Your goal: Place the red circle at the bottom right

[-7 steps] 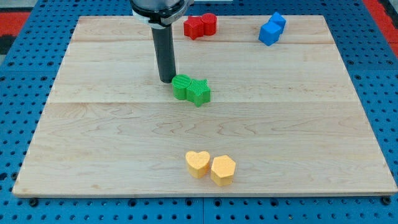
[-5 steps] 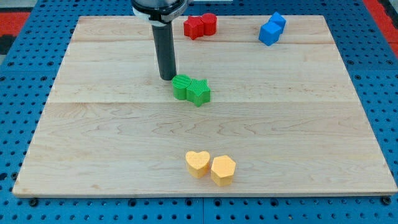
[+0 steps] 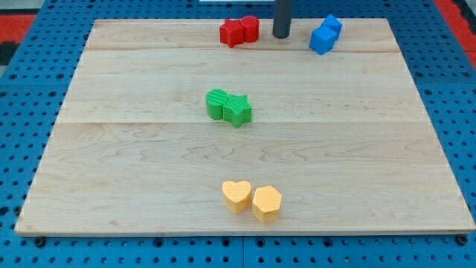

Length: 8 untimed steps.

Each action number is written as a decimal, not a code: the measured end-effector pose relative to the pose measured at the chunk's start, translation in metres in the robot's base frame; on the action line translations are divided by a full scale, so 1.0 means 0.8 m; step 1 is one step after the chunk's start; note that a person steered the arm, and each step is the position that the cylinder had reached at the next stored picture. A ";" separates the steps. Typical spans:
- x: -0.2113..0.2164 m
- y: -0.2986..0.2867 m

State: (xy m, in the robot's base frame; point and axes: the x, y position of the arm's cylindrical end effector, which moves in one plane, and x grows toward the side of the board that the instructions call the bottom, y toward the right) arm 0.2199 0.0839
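The red circle [image 3: 250, 28] sits at the view's top edge of the wooden board [image 3: 111, 149], touching a red star-like block [image 3: 232, 33] on its left. My tip [image 3: 281, 35] stands on the board just to the right of the red circle, a small gap away, between it and the blue blocks.
Two blue blocks [image 3: 325, 35] sit together at the top right. A green circle [image 3: 216, 103] and a green star [image 3: 238, 110] touch near the middle. A yellow heart [image 3: 236, 196] and a yellow hexagon [image 3: 266, 202] touch near the bottom centre.
My tip has moved from beside the green circle's upper left up and to the right, to just right of the red circle. No block has moved.
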 end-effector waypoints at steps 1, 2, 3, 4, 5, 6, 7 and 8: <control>-0.035 -0.016; -0.033 -0.086; -0.021 -0.129; 0.016 -0.129; 0.055 -0.112; 0.094 -0.068; 0.150 -0.002; 0.201 0.048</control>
State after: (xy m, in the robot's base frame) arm 0.3806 0.1223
